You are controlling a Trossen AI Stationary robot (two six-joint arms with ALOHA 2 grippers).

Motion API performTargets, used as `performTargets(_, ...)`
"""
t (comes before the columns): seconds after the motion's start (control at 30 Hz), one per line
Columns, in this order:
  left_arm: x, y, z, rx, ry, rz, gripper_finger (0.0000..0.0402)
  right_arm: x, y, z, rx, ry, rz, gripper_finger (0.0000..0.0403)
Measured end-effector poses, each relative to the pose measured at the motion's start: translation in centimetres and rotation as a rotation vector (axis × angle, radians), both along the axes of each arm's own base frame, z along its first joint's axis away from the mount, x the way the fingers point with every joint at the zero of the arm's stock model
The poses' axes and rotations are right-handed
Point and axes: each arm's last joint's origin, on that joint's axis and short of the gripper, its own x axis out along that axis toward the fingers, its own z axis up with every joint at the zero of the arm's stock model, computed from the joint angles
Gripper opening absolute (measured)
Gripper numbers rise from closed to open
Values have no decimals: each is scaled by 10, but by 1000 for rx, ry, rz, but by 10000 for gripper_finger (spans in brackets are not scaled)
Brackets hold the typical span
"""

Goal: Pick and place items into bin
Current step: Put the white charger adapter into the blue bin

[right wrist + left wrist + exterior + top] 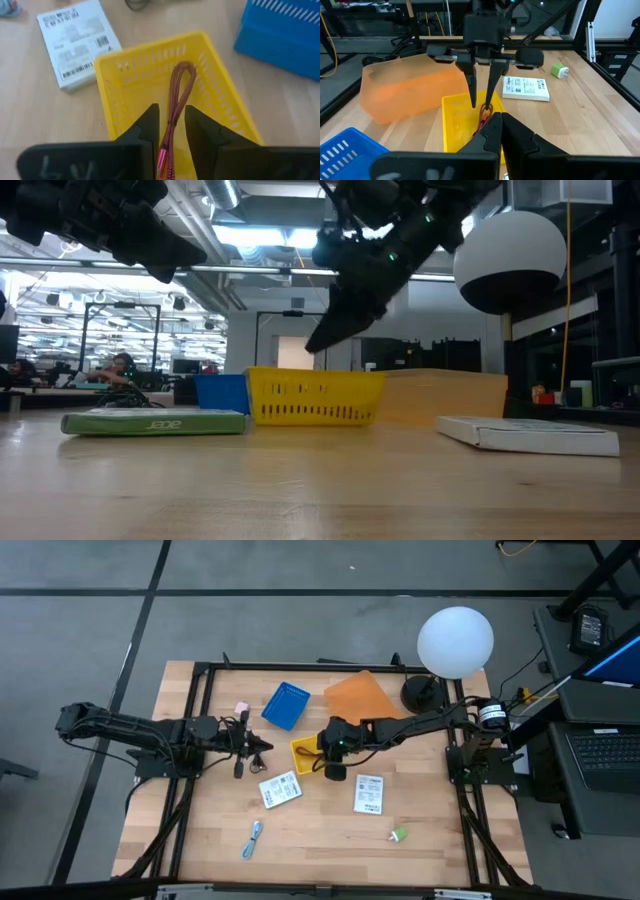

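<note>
High view: right gripper over the yellow bin, fingers slightly apart; left gripper closed just beside the bin's left edge; two white packets lie on bare wooden table nearer the front. Low view: bin stands between blue bin and orange bin. Right wrist view: dark-red cord lies inside the yellow bin, between the parted fingers, not gripped.

We see the cord inside the bin, one packet just beside it, another farther right
</note>
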Motion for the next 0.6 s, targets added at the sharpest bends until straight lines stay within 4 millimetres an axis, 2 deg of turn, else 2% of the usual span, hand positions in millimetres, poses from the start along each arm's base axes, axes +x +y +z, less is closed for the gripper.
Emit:
performTargets(0.2,0,0,0,-1,0,-1,4,8,0,36,-35,78,42,68)
performTargets(0.37,0,0,0,-1,0,-1,4,9,1,58,-78,11,92,26)
performTargets(0.47,0,0,0,-18,-1,4,4,2,0,65,-77,-9,90,5)
performTargets(0.6,0,-1,2,-26,-17,2,4,-9,0,61,-84,-66,92,11)
